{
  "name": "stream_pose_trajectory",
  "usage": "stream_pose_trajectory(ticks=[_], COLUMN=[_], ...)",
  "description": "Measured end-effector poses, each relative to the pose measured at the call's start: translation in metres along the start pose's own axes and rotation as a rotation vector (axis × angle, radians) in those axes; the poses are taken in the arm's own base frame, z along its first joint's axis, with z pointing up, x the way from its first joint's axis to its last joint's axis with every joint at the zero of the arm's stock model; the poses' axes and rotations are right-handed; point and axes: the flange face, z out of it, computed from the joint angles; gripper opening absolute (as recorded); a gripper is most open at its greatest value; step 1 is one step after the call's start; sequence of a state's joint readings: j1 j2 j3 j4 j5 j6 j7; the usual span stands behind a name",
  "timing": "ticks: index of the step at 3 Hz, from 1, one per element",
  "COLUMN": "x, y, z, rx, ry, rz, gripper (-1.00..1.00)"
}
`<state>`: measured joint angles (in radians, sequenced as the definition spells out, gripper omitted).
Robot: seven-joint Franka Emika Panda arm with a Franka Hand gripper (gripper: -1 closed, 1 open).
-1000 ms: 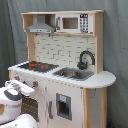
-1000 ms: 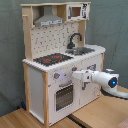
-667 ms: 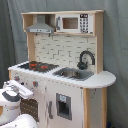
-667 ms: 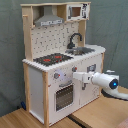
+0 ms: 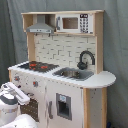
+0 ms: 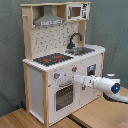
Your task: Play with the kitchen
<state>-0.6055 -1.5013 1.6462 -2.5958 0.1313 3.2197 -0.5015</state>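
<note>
Since a second ago the arm has drawn back a little and down, so that the tip of the gripper (image 6: 76, 78) now sits right at the front panel of the kitchen (image 6: 60, 70), beside the knobs (image 6: 56, 76) under the hob (image 6: 53, 59), where before it stood slightly closer to them. The kitchen itself has not shifted.

The kitchen stands upright on a wooden floor (image 6: 90, 115) before a grey curtain (image 6: 10, 50). In the second exterior view the windowed oven door (image 6: 64, 96) lies just below the gripper, the sink (image 6: 81, 50) and black faucet (image 6: 74, 40) are up on the worktop toward the second exterior view's right, and the grey hood (image 6: 48, 19) and small microwave (image 6: 75, 11) sit at the top.

In the first exterior view the arm (image 5: 12, 97) comes in from the first exterior view's lower left, its white end close against the kitchen's front near the oven door (image 5: 31, 107).

Whether the fingers are parted or closed cannot be told, nor whether they actually touch a knob or only hover just beside it; nothing is visibly held.
</note>
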Motion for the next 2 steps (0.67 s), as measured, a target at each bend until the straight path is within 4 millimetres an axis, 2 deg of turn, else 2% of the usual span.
stream_pose_trajectory(ticks=[2], x=[0.0111], y=[0.0041], z=[-0.0089], rx=[-0.010], ry=[0.031], rz=[0.220], gripper=[1.00])
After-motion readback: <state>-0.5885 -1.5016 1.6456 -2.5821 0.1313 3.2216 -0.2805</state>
